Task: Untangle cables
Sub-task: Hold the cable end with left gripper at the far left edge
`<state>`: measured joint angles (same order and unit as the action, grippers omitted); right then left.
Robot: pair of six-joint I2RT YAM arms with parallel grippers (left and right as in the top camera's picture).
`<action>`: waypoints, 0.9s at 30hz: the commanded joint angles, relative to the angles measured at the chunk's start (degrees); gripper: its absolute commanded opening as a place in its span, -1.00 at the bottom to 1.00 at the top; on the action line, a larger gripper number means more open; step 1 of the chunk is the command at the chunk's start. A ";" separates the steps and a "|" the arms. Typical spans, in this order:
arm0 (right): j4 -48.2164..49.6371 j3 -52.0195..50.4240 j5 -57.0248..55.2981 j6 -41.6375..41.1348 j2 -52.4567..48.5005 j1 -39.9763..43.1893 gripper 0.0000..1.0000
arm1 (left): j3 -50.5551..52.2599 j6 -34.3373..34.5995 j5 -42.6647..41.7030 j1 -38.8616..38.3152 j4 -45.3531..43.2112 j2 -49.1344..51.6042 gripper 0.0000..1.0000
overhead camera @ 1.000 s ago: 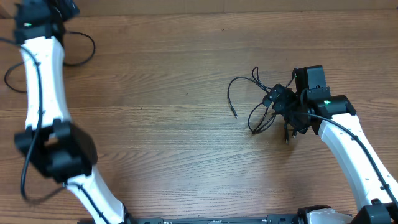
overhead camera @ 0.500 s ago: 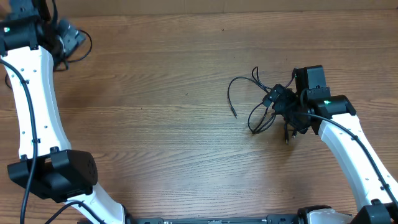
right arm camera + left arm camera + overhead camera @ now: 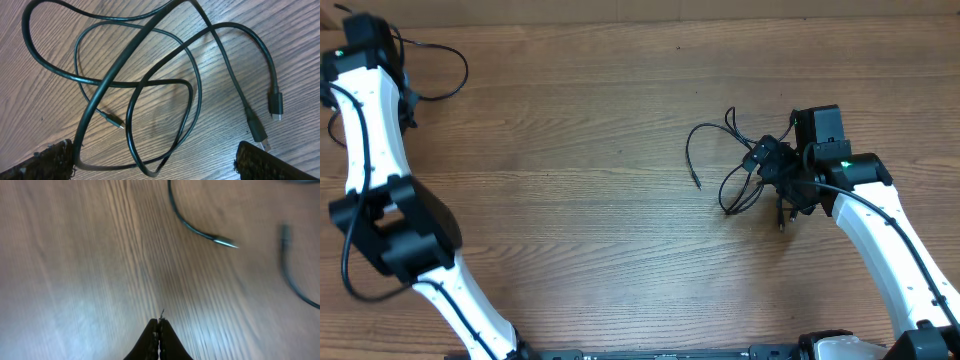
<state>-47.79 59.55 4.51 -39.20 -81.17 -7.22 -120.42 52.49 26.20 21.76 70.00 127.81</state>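
Observation:
A tangle of thin black cables (image 3: 735,170) lies right of the table's middle. In the right wrist view its loops (image 3: 150,85) cross each other, with small plugs (image 3: 275,105) at the free ends. My right gripper (image 3: 155,167) stands wide open just above them, the lowest loop lying between its fingers (image 3: 50,160) and one strand touching the left one. My left arm (image 3: 365,45) reaches into the far left corner beside a separate black cord loop (image 3: 463,72). My left gripper (image 3: 159,325) is shut with nothing in it above bare wood, short of a cord's plug end (image 3: 225,242).
The wooden table (image 3: 570,180) stretches between the two arms. A second blurred cord piece (image 3: 290,270) lies at the right of the left wrist view. The thicker black wire (image 3: 350,270) of the left arm hangs beside its elbow.
My left gripper has gone from open to shut and its arm has swung about in the far left corner. The right arm and the tangle have not moved.

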 commanded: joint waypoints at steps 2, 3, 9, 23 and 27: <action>0.15 0.02 0.09 -0.13 -0.02 -0.22 1.00 | 0.44 1.33 0.76 2.69 -2.86 6.51 -0.92; 0.15 0.02 0.09 -0.13 -0.02 -0.22 1.00 | 0.44 1.33 0.79 3.19 -3.58 7.61 -0.92; 0.15 0.02 0.09 -0.11 -0.02 -0.22 1.00 | 0.44 1.22 0.79 7.19 -6.86 12.41 -0.91; 0.15 0.02 0.09 -0.11 -0.02 -0.22 1.00 | 0.44 -6.25 -0.98 10.91 -21.90 21.51 -0.91; 0.15 0.02 0.09 -0.13 -0.02 -0.22 0.99 | 0.44 -7.13 -6.12 10.78 -32.52 24.52 -0.75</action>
<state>-47.77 59.55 4.51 -39.24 -81.17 -7.22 -120.84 47.16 27.27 32.73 41.45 145.75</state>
